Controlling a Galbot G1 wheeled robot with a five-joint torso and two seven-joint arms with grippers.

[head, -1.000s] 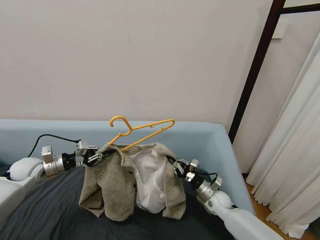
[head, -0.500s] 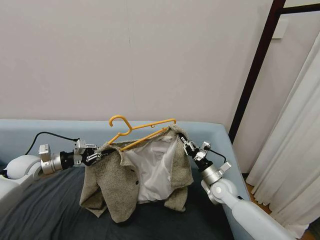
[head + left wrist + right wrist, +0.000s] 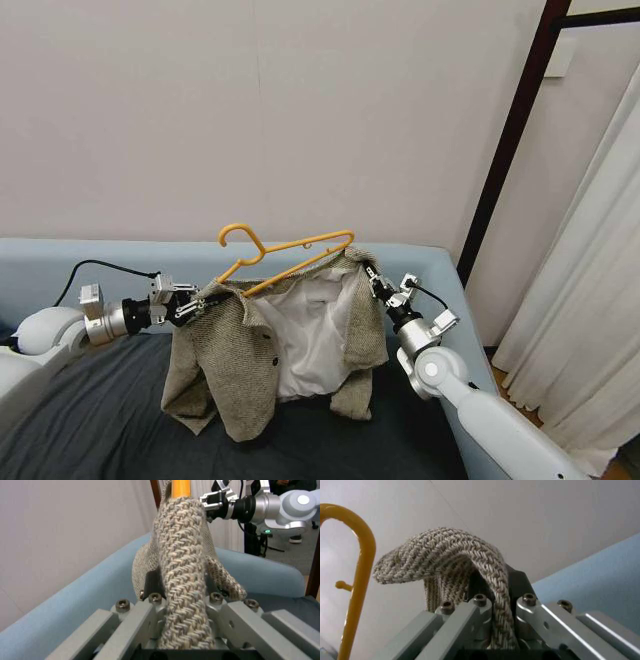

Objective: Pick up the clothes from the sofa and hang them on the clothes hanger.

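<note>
hanging stretched between two grippers, one knitted jacket is held above the sofa, draped on one yellow hanger. the left gripper pinches one shoulder. the right gripper, clamped on the other, has just risen, lifting it to the hanger's tip beside its fingers, so draping looks nearly done.

A home living room: a light-blue sofa stands against a plain wall, with white curtains and a dark frame beside the sofa's end.
</note>
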